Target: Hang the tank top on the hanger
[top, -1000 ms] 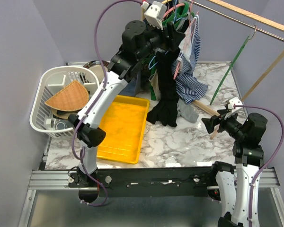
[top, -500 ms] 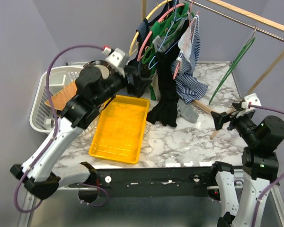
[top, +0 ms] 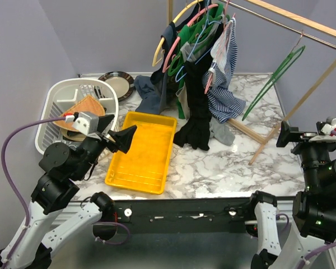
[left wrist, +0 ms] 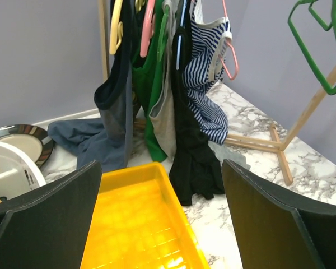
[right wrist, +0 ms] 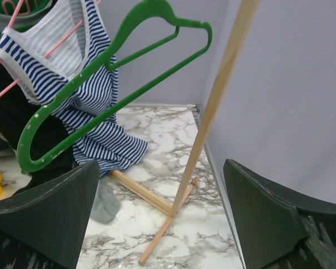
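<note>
The striped tank top [top: 227, 75] hangs on the thin pale-pink hanger [top: 211, 75] at the left end of the wooden rail, its hem draped down to the table. It also shows in the left wrist view [left wrist: 207, 78] with the pink hanger [left wrist: 231, 56], and in the right wrist view [right wrist: 87, 106] with the pink hanger [right wrist: 59, 42]. My left gripper [top: 115, 138] is open and empty, high over the table's near left, far from the rack [left wrist: 162, 224]. My right gripper [top: 288, 135] is open and empty at the near right [right wrist: 162, 224].
A yellow tray [top: 143, 151] lies left of centre, a white basket [top: 50, 112] and a plate [top: 116, 83] at the left. A long black garment [top: 196, 112], a grey-blue cloth [top: 151, 98] and other clothes crowd the rack. A dark green hanger [top: 271, 84] hangs at right by the wooden legs [top: 263, 143].
My left arm has swung down and back from the rack to the near left by the basket. My right arm has drawn back toward the near right edge. The clothes have not moved.
</note>
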`<action>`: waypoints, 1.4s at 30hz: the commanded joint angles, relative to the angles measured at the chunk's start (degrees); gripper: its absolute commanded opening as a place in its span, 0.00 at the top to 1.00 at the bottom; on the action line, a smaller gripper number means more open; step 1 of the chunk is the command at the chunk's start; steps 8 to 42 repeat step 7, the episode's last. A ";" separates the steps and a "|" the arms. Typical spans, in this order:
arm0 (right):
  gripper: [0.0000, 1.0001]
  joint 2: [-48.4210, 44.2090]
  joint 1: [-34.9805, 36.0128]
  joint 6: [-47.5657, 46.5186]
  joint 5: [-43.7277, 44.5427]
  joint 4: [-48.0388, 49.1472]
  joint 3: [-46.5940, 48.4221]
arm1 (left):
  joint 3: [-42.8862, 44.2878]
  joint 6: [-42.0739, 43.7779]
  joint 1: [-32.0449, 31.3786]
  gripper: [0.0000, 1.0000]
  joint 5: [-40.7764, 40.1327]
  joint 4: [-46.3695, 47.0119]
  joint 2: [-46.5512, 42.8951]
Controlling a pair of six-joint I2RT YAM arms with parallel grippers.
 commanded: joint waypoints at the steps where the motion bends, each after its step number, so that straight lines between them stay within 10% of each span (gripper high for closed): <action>1: 0.00 -0.10 -1.21 1.32 2.37 -2.35 3.05 | -0.73 -0.59 0.38 0.01 -3.44 -3.14 -0.97; 42: 0.00 -0.37 -1.65 0.26 0.70 -2.44 3.84 | -0.46 -0.50 0.38 0.01 -3.71 -3.93 -1.15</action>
